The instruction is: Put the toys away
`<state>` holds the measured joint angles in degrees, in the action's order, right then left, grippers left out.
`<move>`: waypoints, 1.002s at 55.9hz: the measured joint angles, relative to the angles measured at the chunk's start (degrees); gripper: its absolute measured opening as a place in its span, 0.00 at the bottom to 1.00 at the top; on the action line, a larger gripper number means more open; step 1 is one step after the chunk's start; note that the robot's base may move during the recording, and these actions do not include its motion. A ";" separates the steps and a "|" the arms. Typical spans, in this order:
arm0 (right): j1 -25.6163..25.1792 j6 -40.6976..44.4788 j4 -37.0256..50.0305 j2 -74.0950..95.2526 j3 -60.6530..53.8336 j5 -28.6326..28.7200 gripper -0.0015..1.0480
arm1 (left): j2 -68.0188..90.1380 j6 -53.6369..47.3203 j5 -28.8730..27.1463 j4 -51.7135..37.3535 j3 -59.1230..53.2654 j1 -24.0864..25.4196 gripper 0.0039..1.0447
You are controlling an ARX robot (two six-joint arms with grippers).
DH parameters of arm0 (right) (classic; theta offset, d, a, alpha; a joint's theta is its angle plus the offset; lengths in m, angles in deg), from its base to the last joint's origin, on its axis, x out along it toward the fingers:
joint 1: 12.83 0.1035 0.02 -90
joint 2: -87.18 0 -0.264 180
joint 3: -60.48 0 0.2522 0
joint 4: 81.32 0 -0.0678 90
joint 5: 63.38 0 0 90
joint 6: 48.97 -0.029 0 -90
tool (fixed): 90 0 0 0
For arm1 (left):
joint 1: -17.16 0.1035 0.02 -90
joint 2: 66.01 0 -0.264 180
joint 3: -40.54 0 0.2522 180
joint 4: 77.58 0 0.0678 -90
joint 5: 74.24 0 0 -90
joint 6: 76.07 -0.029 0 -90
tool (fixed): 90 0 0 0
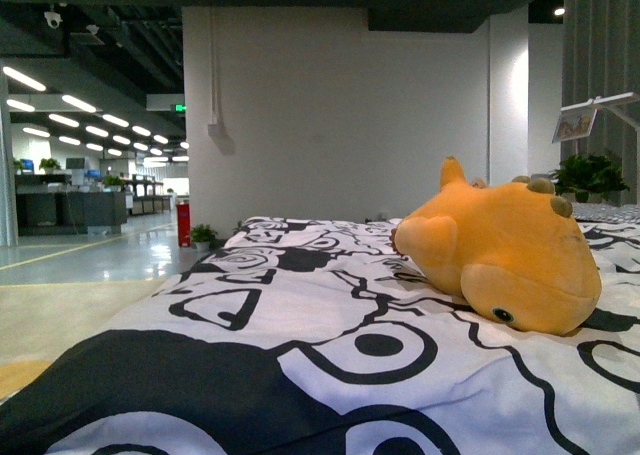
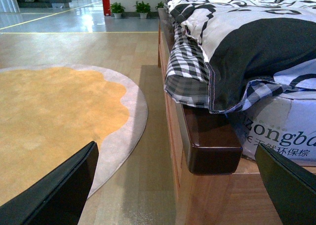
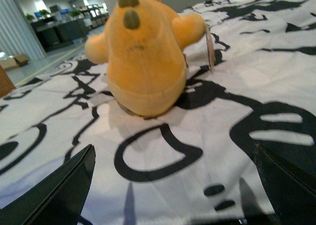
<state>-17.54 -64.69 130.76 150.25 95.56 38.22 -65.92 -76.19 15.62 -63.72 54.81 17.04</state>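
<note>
An orange-yellow plush toy [image 1: 505,257] lies on the black-and-white patterned bedspread [image 1: 330,355], its dark bead eye facing the front camera. In the right wrist view the same toy [image 3: 143,62] lies just ahead of my right gripper [image 3: 175,185], which hovers open over the bedspread [image 3: 222,101] with nothing between its black fingers [image 3: 54,195]. My left gripper [image 2: 177,190] is open low beside the bed, pointing at the dark wooden corner of the bed frame [image 2: 210,146]. Neither arm shows in the front view.
A checked sheet and dark quilt [image 2: 217,62] hang over the bed's edge. A round orange rug [image 2: 54,121] with a grey border lies on the wooden floor beside the bed. Potted plants [image 2: 131,8] and a red stand [image 2: 105,1] sit by the far wall.
</note>
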 joint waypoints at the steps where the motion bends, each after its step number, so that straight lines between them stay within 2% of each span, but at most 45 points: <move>1: 0.15 -0.17 0.15 0.59 0.79 0.17 0.94 | 0.00 0.00 0.00 0.00 0.00 0.00 0.94; 19: 4.55 -1.81 2.38 10.03 12.13 -0.13 0.94 | 0.00 0.00 0.00 0.00 0.00 0.00 0.94; 38: 13.09 0.02 5.68 18.80 20.48 -5.97 0.94 | 0.00 0.00 0.00 0.00 0.00 0.00 0.94; 56: 14.36 7.54 7.82 24.76 26.12 -12.31 0.94 | 0.00 0.02 0.00 0.00 0.00 0.00 0.94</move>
<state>-3.18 -57.15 138.59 175.01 121.68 25.91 -65.92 -76.16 15.62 -63.72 54.81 17.04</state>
